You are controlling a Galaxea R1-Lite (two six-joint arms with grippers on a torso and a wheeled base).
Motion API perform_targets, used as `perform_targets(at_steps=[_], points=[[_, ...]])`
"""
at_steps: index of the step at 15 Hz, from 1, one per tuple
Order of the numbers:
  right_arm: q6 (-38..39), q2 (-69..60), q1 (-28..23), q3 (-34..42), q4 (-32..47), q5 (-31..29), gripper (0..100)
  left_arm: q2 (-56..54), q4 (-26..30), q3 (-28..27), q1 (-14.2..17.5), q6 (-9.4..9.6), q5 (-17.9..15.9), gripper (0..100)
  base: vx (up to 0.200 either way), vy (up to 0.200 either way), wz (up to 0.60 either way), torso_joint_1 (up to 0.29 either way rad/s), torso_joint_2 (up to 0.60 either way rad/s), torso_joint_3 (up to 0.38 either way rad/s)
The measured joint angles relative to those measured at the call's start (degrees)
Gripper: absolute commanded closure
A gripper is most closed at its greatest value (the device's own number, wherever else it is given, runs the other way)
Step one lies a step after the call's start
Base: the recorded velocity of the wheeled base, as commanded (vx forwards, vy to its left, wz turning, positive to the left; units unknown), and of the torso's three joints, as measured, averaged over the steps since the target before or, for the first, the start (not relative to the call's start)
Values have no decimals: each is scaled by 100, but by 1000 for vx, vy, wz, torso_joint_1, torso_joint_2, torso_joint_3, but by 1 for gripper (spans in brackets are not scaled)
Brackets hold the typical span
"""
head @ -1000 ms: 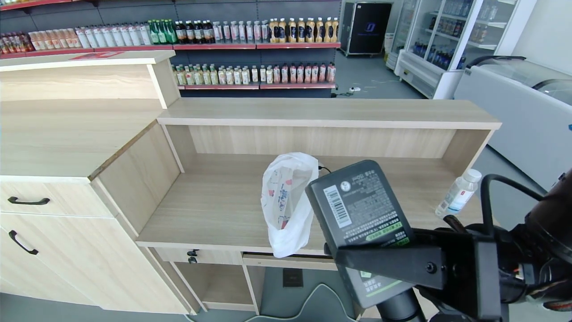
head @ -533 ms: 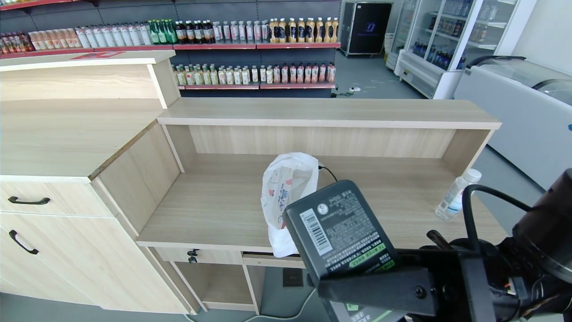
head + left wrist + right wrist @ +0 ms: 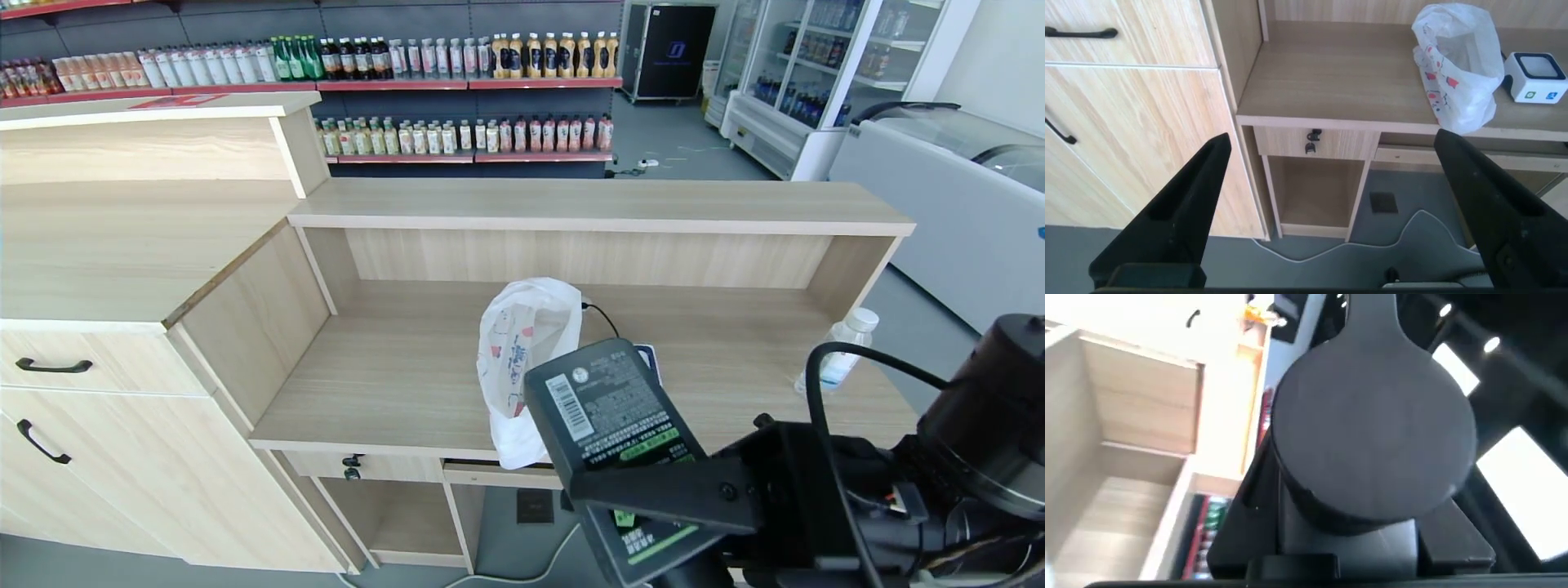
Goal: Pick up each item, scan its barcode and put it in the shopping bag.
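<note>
Holding the dark flat packet (image 3: 608,404), your right end effector (image 3: 645,498) is clamped across its lower half, so the upper half with the barcode (image 3: 569,406) stands free and faces upward. The packet hangs above the front edge of the table (image 3: 392,367), just beside the white shopping bag (image 3: 522,351) and partly in front of the small scanner (image 3: 1534,77).

I judge the packet to be light and thin, with a smooth printed skin that can slide between the fingers. It looks rather stiff, but it may bend if you press hard, so keep the hold where it is, away from the barcode.

The bag is soft film, and its mouth is narrow and loose. It will probably give way if the packet pushes on its rim.

Your left end effector (image 3: 1331,137) is spread wide and holds nothing, high above the level of the table top.
</note>
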Motion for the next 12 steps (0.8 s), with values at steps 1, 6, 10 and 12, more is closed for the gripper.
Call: perform_targets(at_steps=[1,6,10,12], points=[[646,-89,-212,0,347,-449,100,0,0,0,0,-2,0,0,0,0,0,0,0,0],[4005,-1541,-3137,28,1773,-2310,100,0,0,0,0,0,0,0,0,0,0,0,0,0],[7185,-2498,-5137,193,3495,-2538,100,0,-2,0,0,-2,0,0,0,0,300,0,1,1],[8147,-2531,-5363,212,3504,-2740,100,0,0,0,-5,-4,-2,0,0,0,600,-2,2,2]])
